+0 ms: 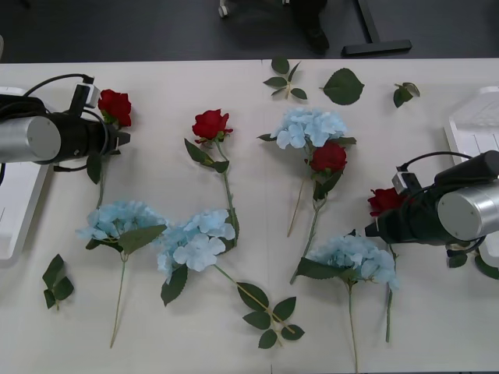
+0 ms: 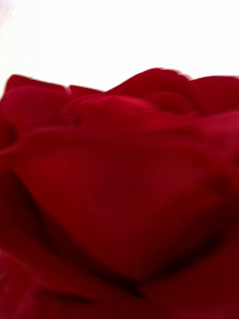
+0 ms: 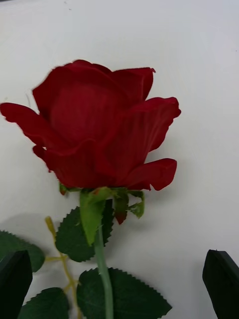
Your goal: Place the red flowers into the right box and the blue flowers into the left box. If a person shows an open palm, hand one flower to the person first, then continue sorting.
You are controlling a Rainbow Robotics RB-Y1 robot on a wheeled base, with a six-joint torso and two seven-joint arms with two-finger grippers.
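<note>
Red flowers (image 1: 212, 123) and blue flowers (image 1: 310, 126) lie scattered on the white table (image 1: 437, 327) between my two arms. My right gripper (image 1: 373, 228) sits against a rose head (image 2: 119, 199); I cannot tell its finger state. My left gripper (image 1: 117, 139), fingers (image 3: 223, 279) spread and holding nothing, straddles another rose's stem (image 3: 102, 269).

**Hidden, cropped and blurred parts**

Right wrist view: a red rose head (image 2: 119, 199), blurred, runs past three picture edges; the right hand's fingers cannot be seen. Front view: the right hand (image 1: 373, 228) covers part of that rose (image 1: 383, 199). The left box (image 1: 17, 210) and right box (image 1: 477, 128) are cropped by the side edges. The left hand (image 1: 118, 139) hides the upper part of the far-left rose's (image 1: 115, 105) stem.
</note>
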